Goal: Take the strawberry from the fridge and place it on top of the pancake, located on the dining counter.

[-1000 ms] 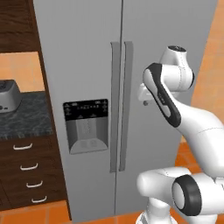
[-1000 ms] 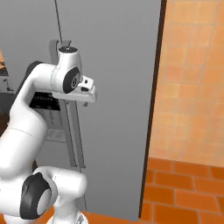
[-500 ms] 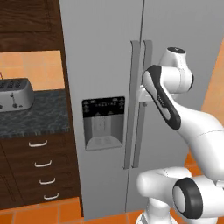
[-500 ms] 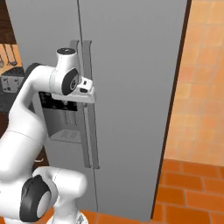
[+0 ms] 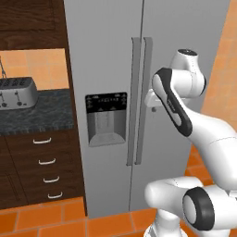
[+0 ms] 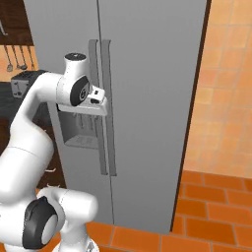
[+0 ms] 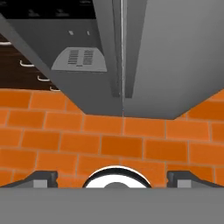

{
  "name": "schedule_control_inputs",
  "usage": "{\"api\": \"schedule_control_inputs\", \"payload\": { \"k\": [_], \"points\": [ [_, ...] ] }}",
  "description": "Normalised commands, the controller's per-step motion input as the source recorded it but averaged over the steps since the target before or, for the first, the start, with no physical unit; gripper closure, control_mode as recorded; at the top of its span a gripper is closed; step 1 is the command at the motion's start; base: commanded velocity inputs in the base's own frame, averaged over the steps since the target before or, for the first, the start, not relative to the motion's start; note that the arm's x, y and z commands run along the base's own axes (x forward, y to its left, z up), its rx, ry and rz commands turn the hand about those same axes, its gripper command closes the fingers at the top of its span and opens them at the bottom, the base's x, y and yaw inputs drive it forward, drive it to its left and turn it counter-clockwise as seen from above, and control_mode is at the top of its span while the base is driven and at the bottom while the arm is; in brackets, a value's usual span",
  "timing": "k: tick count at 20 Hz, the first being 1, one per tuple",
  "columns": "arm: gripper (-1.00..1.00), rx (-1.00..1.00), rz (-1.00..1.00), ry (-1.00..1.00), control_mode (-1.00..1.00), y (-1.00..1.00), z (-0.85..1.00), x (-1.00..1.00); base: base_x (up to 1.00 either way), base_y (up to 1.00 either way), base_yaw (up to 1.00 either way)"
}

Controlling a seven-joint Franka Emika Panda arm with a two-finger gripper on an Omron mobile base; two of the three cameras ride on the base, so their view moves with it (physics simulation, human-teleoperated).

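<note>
The tall grey fridge (image 5: 185, 41) stands with both doors closed, so the strawberry is hidden. Its two long vertical handles (image 5: 140, 92) meet at the middle seam, and the black dispenser panel (image 5: 106, 118) sits in the left door. My hand (image 5: 152, 98) hovers just in front of the handles at about dispenser height, also seen as the hand (image 6: 96, 100) from the right. In the hand view my gripper (image 7: 114, 178) is open and empty. It looks down along the fridge (image 7: 175, 52) front to the floor. The pancake and the dining counter are out of view.
A toaster (image 5: 17, 91) stands on the dark counter (image 5: 46, 115) left of the fridge, above dark drawers (image 5: 44, 162). Utensils (image 6: 17, 54) hang on the wall there. An orange tiled wall (image 6: 226, 98) lies right of the fridge, and an orange brick floor (image 7: 109, 140) lies below.
The whole picture has shifted as the base moved: the fridge now sits more central and the toaster counter shows on the left. The arm keeps its pose in front of the handles.
</note>
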Motion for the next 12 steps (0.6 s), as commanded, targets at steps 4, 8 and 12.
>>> {"api": "schedule_control_inputs", "payload": {
  "k": [4, 8, 12],
  "points": [
    [-1.0, 0.0, 0.0, -0.11, -1.0, -0.14, 0.0, 0.19, 0.0, 0.0, 0.0],
    [-1.0, 0.0, 0.0, -0.11, -1.0, -0.16, -0.01, 0.81, 0.0, 0.0, 0.0],
    [-1.0, 0.0, 0.0, -0.15, -1.0, -0.01, -0.22, 0.9, 0.0, 0.0, 0.0]
  ]
}}
